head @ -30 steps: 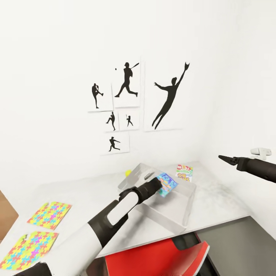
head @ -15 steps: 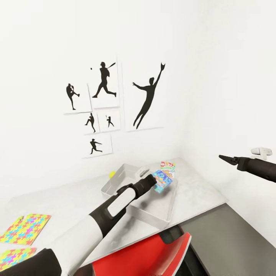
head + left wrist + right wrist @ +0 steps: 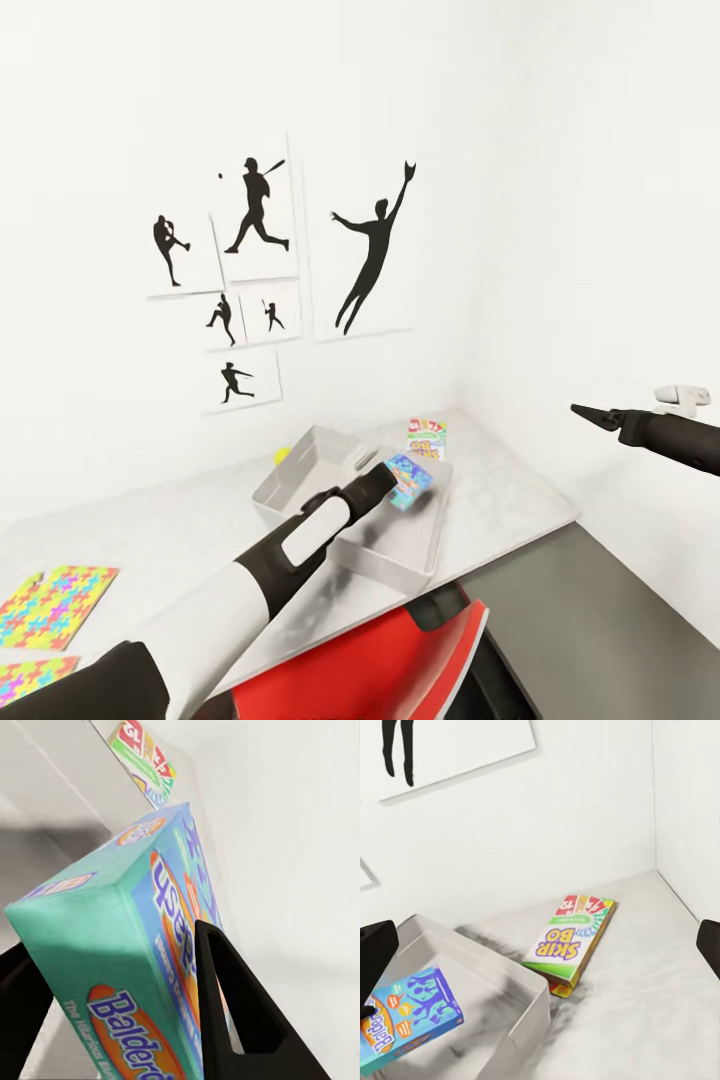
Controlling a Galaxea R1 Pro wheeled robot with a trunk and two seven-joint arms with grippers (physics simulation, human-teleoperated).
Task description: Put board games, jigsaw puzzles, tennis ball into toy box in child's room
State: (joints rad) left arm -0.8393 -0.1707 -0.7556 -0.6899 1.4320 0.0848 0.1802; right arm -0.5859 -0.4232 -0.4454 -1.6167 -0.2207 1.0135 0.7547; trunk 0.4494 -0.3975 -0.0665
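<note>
The left claw [image 3: 392, 480] is clamped on the blue box [image 3: 410, 482], one black finger [image 3: 240, 1020] against its printed face and the other on the opposite side. The box hangs tilted above the grey bin [image 3: 300, 465], over the bin's far half, clear of the bin floor as far as I can tell. In the left wrist view the box [image 3: 135, 967] shows teal and blue sides with orange lettering, and the SKIP-BO box [image 3: 142, 761] lies beyond it.

The bin sits on the pale desk [image 3: 520, 500], close to the corner of the white walls. The SKIP-BO box [image 3: 427, 438] lies flat on the desk just beyond the bin's far end, near the back wall; the right wrist view has it [image 3: 574, 937] just beside the bin's rim [image 3: 529, 1020], and whether they touch I cannot tell. The yellow ball [image 3: 283, 456] peeps out behind the bin's far-left edge, on the wall side.

Well off to the left, two puzzles lie flat on the desk: one [image 3: 55, 605] in full colour, the other [image 3: 30, 675] partly cut off by the picture's edge and by the left arm.

The right claw [image 3: 585, 411] hangs in the air off to the right, well apart from the bin, its fingers spread apart with nothing in them.

A red chair [image 3: 380, 665] stands in front of the desk, beside a darker grey section [image 3: 600, 620]. Black sports silhouettes [image 3: 370, 255] hang on the wall above.
</note>
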